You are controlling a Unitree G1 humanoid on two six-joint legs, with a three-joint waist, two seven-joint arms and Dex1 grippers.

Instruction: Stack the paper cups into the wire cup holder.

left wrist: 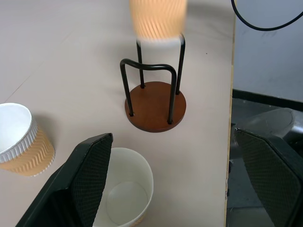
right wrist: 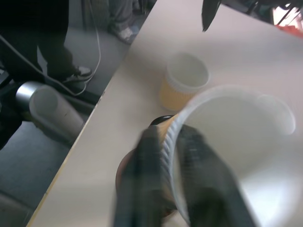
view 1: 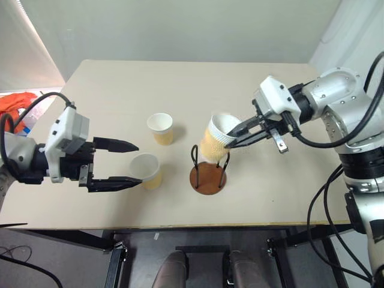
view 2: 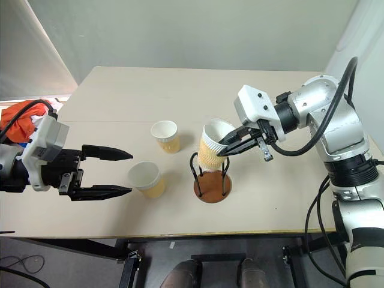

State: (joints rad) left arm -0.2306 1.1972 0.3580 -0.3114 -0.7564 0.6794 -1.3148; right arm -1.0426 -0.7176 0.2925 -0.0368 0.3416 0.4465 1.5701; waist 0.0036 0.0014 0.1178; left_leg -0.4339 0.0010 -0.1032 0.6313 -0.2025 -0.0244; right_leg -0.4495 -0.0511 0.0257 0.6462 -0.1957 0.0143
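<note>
Left gripper: spread wide, empty, 1 paper cup just off its fingertips, another paper cup beyond. Right gripper: pinching the ribbed rim of a 3rd cup, tilted, foot just inside the wire cup holder. Best to level it before releasing. Thin tapered paper; black wire loops, round reddish-brown base.

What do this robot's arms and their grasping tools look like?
Right arm: glossy silver shells with black joints and looping black cables. Each wrist carries a boxy white block. The left tool and right tool each have two slim black fingers with textured inner pads.
</note>
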